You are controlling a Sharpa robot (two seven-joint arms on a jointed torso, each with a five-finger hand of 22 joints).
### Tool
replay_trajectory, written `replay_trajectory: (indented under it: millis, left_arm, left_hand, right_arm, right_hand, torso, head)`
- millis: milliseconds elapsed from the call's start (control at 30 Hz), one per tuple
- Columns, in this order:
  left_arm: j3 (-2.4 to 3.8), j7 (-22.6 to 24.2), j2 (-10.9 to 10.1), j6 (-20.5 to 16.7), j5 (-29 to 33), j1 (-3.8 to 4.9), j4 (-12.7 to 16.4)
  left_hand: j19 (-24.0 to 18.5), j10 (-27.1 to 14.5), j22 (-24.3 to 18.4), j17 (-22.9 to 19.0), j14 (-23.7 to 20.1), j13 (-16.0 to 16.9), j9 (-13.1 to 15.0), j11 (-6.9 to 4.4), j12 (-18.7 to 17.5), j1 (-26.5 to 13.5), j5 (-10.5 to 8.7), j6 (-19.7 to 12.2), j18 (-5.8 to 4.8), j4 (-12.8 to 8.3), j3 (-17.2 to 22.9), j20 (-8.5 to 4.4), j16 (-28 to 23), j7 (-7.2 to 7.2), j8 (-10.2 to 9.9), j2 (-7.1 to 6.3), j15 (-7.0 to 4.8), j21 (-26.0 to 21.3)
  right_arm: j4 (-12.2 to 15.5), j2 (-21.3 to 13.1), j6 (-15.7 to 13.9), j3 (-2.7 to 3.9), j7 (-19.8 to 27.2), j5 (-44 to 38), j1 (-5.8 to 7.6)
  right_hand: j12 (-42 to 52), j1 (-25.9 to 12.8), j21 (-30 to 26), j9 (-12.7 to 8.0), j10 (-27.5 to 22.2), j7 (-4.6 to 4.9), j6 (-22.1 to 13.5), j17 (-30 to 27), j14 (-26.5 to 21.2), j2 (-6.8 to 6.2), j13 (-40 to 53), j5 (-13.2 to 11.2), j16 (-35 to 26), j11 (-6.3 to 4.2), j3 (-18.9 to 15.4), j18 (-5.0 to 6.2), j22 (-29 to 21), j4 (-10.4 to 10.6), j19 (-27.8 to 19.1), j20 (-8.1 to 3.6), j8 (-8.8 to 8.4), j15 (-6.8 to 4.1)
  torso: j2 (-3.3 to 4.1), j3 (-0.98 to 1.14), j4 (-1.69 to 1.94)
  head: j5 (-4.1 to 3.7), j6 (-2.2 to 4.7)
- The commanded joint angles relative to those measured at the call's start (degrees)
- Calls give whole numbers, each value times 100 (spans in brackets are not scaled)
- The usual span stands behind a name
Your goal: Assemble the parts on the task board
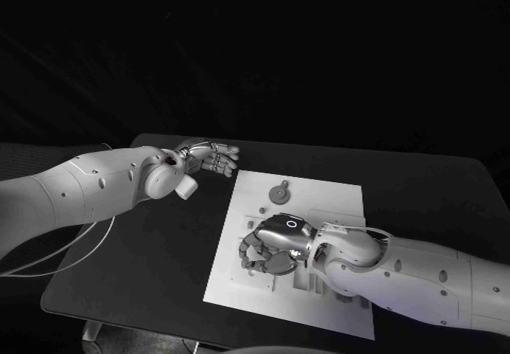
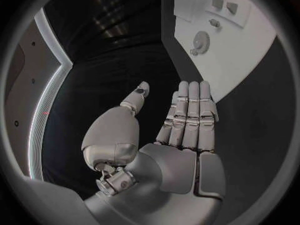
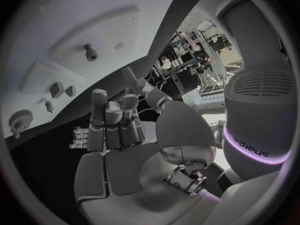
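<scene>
Right hand (image 1: 274,245), silver, on its white arm, sits low over the near-middle of the white rectangular task board (image 1: 319,203), palm down, fingers curled toward the plate. Can't tell from head view whether anything is pinched under it; right wrist view shows the same hand (image 3: 125,135) w/ fingers bent, side by side, thumb apart, nothing visibly held. Raised grey fixtures on the board sit just beside the fingers, partly hidden by the hand.

Farther up the board, a small grey round gear-like part (image 1: 278,195) lies flat on the plate, apart from the right hand; a smaller peg-like piece (image 1: 285,184) stands just beyond it. In left wrist view the toothed disc (image 2: 200,39) shows near the board's edge, w/ two small square blocks (image 2: 224,5) and a short pin (image 2: 214,23) past it. Right wrist view shows the gear (image 3: 20,119) too, plus a short pin (image 3: 90,51) standing in a shallow raised area of the board.

Left hand (image 1: 207,157), silver, hangs over the black table (image 1: 159,251) beyond the board's far-left corner, off the plate. Fingers (image 2: 190,110) straight and together, thumb spread, palm bare, holding nothing, touching nothing.
</scene>
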Motion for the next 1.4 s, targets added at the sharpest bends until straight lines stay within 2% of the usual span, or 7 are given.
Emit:
replay_trajectory:
  millis: [33,567,733,833,1133,1400]
  left_arm:
    - [4,79,11,56,-72,6,36]
    - [5,54,36,89,-90,6,31]
    - [5,55,40,94,-90,6,48]
    - [5,57,37,89,-91,6,52]
    - [5,48,34,70,-91,7,51]
    - [5,8,45,33,-91,7,35]
  left_hand:
    - [27,-11,-9,5,28,7,-6,-12,32,27,4,26,81,-1,11,-3,-18,-5,28,37,3,19]
    - [9,-38,-22,-1,9,7,-23,0,22,-7,1,8,70,12,-19,1,-36,5,11,17,12,7]
    - [7,-40,-24,-1,8,7,-25,0,22,-9,1,9,69,10,-23,1,-38,5,11,10,12,7]
    - [6,-40,-25,-1,8,8,-25,0,22,-9,1,10,69,11,-24,0,-38,5,11,11,12,7]
    - [6,-41,-26,-1,8,9,-26,0,23,-9,1,14,69,11,-25,0,-39,4,13,14,12,7]
    - [5,-44,-29,-1,7,10,-27,1,23,-10,1,19,69,12,-26,0,-41,2,14,17,12,7]
  right_arm:
    - [-49,15,-65,0,-143,-324,-6]
    - [-117,43,148,1,-74,-176,-35]
    - [-155,52,224,1,-59,-159,-47]
    - [-184,58,246,1,-47,-141,-57]
    - [-228,73,347,1,-44,-139,-76]
    - [-284,115,430,1,-47,-149,-123]
  right_hand:
    - [-40,46,36,343,46,52,227,-11,146,-30,-7,6,25,-6,49,42,81,0,42,3,106,-99]
    - [-55,20,31,349,66,50,231,-18,164,-33,-12,-15,12,-8,41,42,71,6,51,1,101,-98]
    - [-59,14,28,350,68,49,229,-20,164,-28,-13,-14,8,-8,41,42,69,5,48,2,98,-97]
    - [-61,11,26,350,68,49,228,-21,164,-25,-13,-13,5,-8,41,42,67,4,46,3,97,-97]
    - [-66,5,21,351,68,49,227,-23,163,-21,-13,-12,0,-8,41,42,65,3,41,4,94,-95]
    - [-69,0,16,353,68,49,226,-24,162,-11,-11,-7,-5,-8,43,42,63,2,36,6,91,-93]
  torso:
    - [-1,2,1]
    - [-1,-12,7]
    - [-2,-10,3]
    - [-2,-7,2]
    - [-1,3,-1]
    - [-1,7,-6]
  head:
    - [4,-19]
    - [-13,-56]
    - [-23,-66]
    - [-72,-51]
    - [-61,-48]
    - [-86,-47]
